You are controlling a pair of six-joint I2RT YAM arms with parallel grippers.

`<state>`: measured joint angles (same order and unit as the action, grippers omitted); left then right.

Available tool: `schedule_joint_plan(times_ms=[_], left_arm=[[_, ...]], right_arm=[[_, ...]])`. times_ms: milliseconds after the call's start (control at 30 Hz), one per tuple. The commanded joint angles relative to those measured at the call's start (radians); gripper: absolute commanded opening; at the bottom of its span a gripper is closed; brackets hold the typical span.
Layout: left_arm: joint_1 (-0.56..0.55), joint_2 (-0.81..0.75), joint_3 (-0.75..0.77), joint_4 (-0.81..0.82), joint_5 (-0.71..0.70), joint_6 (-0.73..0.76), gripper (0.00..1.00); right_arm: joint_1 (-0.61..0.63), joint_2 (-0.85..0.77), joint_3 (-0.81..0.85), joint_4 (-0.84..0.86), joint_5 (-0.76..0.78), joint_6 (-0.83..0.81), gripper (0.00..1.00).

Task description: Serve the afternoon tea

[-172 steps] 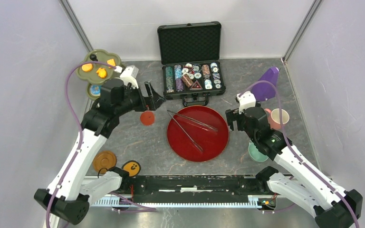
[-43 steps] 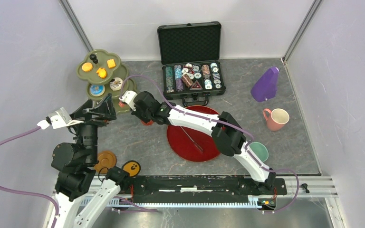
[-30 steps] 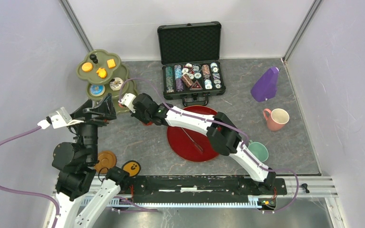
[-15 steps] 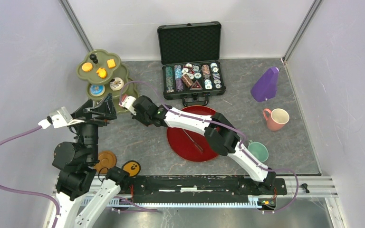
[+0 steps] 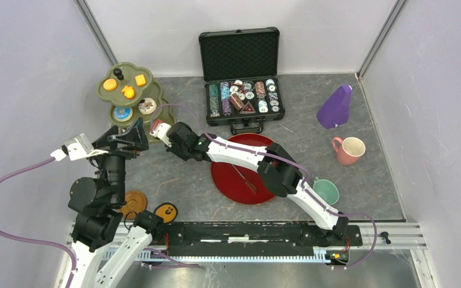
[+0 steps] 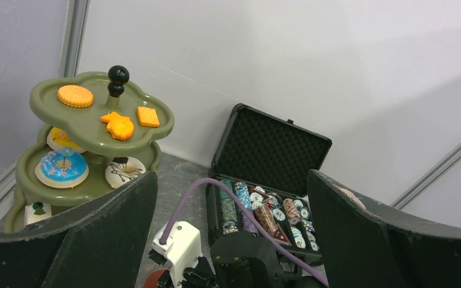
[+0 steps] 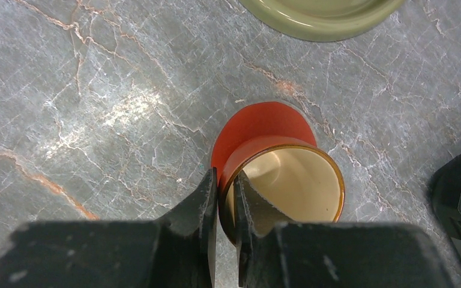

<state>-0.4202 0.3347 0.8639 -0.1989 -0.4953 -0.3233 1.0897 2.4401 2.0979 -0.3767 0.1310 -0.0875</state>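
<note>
**Orange cup pinched by the rim over its saucer, beside the stand**

We see the right gripper [image 7: 226, 178] pressed together on the wall of the orange cup [image 7: 288, 183]. One finger is inside the rim and one outside, on the side of the cup away from the stand [image 7: 321, 18]. The cup is mouth up over the red-orange saucer [image 7: 255, 126], which shows from under it only on the stand's side. We cannot tell whether the cup's foot touches the saucer.

In the scene this is left of the dark-red tray [image 5: 252, 195] and just near of the stand's bottom tier, with saucer and tier apart. We judge the coming move to be straight down and a release, since the saucer lies below the cup and not off to one side.

The left gripper [image 5: 126, 137] hangs raised at the left with its jaws spread wide and nothing in them, so the right arm owns this step.

We count:
- three cups: orange, pink cup [image 5: 349, 149] and teal cup [image 5: 326, 192], the last two far off at the right
- two saucers: the red-orange one and a brown saucer [image 5: 133, 203] at near left
- three biscuits [image 6: 119, 126] on the top tier
- three donuts [image 6: 64, 168] on the middle tier
</note>
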Motion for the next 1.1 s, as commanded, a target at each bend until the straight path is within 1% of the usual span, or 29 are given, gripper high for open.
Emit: schedule_joint_plan(times_ms=[0,100,167,567,767,833,900,933,967,1067], left_arm=[[0.009,0.013,-0.002,0.042,-0.002,0.027,1.0],[0.009,0.013,-0.002,0.042,-0.002,0.027,1.0],[0.009,0.012,-0.003,0.042,-0.004,0.026,1.0],[0.01,0.017,-0.005,0.041,-0.003,0.024,1.0],[0.013,0.021,-0.005,0.04,-0.001,0.021,1.0],[0.013,0.023,-0.005,0.038,-0.003,0.023,1.0],[0.014,0.023,-0.003,0.038,-0.003,0.024,1.0],[0.012,0.026,-0.003,0.037,-0.005,0.025,1.0],[0.014,0.029,-0.003,0.038,-0.01,0.027,1.0],[0.013,0.048,0.002,0.032,-0.025,0.03,1.0]], right_arm=[[0.005,0.012,0.054,0.032,-0.004,-0.004,0.17],[0.006,0.013,0.054,0.029,0.002,-0.004,0.2],[0.006,0.012,0.056,0.027,0.003,-0.001,0.24],[0.007,-0.029,0.076,0.012,0.013,0.012,0.43],[0.007,-0.054,0.085,0.001,0.024,0.007,0.45],[0.01,-0.072,0.11,-0.029,0.001,0.024,0.48],[0.017,-0.122,0.11,-0.06,-0.019,0.042,0.51],[0.022,-0.175,0.07,-0.059,-0.025,0.049,0.54],[0.022,-0.241,-0.007,-0.045,-0.039,0.062,0.56],[0.013,-0.454,-0.311,0.039,-0.045,0.111,0.61]])
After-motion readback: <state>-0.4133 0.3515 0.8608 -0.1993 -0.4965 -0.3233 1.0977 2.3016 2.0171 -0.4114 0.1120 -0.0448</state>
